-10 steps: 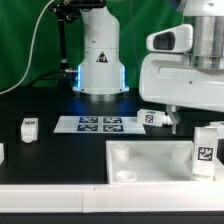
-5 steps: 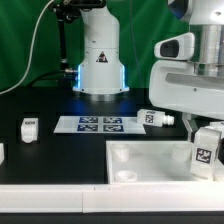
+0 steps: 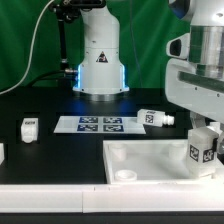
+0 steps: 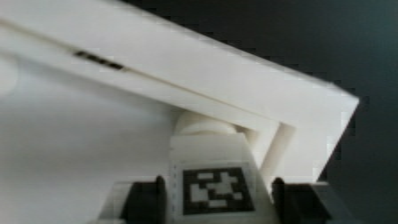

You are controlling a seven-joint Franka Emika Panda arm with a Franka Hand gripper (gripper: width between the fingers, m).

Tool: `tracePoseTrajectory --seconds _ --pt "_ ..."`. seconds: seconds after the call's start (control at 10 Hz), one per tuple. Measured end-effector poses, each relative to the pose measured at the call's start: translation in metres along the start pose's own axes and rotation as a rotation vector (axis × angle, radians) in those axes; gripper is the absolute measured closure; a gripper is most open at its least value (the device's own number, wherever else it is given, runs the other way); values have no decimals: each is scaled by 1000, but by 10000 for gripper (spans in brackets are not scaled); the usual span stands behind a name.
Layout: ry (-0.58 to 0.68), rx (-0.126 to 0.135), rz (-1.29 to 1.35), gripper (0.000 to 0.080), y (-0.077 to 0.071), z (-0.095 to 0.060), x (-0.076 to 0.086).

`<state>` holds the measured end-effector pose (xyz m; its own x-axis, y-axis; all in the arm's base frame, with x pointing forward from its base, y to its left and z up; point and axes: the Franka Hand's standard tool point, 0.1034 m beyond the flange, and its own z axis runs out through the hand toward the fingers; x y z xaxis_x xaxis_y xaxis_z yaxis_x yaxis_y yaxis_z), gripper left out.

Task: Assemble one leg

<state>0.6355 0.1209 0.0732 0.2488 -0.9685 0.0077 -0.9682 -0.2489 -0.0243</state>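
My gripper point(image 3: 203, 133) is at the exterior view's right, shut on a white leg point(image 3: 203, 152) with a black-and-white tag. It holds the leg upright over the right near corner of the large flat white tray-like piece point(image 3: 150, 160). In the wrist view the leg point(image 4: 214, 165) sits between the two dark fingers point(image 4: 146, 200), and its far end meets the tray's corner point(image 4: 267, 95). I cannot tell whether it is seated in a socket. A second leg point(image 3: 155, 118) lies on its side behind the tray. A third leg point(image 3: 29, 127) lies on its side at the left.
The marker board point(image 3: 100, 124) lies in front of the arm's base point(image 3: 100, 70). Another white part point(image 3: 2, 152) shows at the left edge. A round corner socket point(image 3: 126, 175) shows at the tray's near left corner.
The arm's body has swung toward the exterior view's right. The held leg has turned partway round over the tray's corner. The gripper has closed on it.
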Motion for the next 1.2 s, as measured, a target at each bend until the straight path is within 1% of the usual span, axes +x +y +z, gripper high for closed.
tracePoseTrajectory --seconds 0.1,0.3,0.4,0.5,0.6,0.7,0.8,0.9,1.0,1.2 --pt "-14 -8 110 517 -2 0 4" --pt "-58 -1 376 515 -7 0 10" --pt "-55 0 407 515 -7 0 8" --pt "-55 2 379 515 -7 0 7" --pt "-55 2 348 401 -7 1 6" --pt "-37 -10 234 401 -5 1 4" --pt "-18 -14 2 265 -4 0 6" --pt "-3 -16 -233 172 -4 -1 8" --pt "0 -19 -358 172 -4 -1 9" --pt "7 -21 -449 151 -4 -1 11"
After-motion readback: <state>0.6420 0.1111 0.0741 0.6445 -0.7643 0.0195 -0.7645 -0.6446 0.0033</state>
